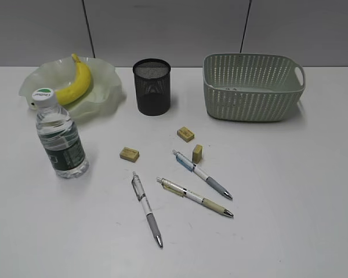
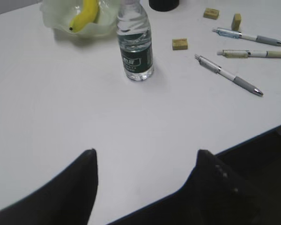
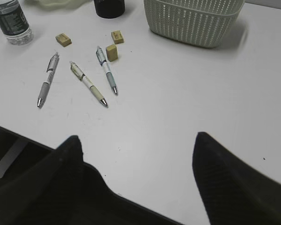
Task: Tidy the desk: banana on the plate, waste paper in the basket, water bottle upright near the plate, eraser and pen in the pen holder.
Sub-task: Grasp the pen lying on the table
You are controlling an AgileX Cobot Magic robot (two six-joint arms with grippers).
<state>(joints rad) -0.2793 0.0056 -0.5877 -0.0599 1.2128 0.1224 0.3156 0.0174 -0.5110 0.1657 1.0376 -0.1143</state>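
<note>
The banana (image 1: 75, 84) lies on the pale green plate (image 1: 101, 95) at the back left. The water bottle (image 1: 61, 139) stands upright just in front of the plate. The black mesh pen holder (image 1: 152, 87) stands mid-back, and the basket (image 1: 252, 87) back right. Three erasers (image 1: 129, 153) (image 1: 185, 134) (image 1: 197, 153) and three pens (image 1: 147, 208) (image 1: 194, 197) (image 1: 202, 174) lie on the desk (image 1: 290, 202). The waste paper is not visible. My left gripper (image 2: 145, 152) is open and empty over the front left desk edge. My right gripper (image 3: 136, 136) is open and empty over the front edge.
Neither gripper shows in the exterior view. The bottle (image 2: 136, 44) and pens (image 2: 228, 75) lie ahead of the left gripper. The pens (image 3: 88, 83), erasers (image 3: 112, 52) and basket (image 3: 192, 18) lie ahead of the right gripper.
</note>
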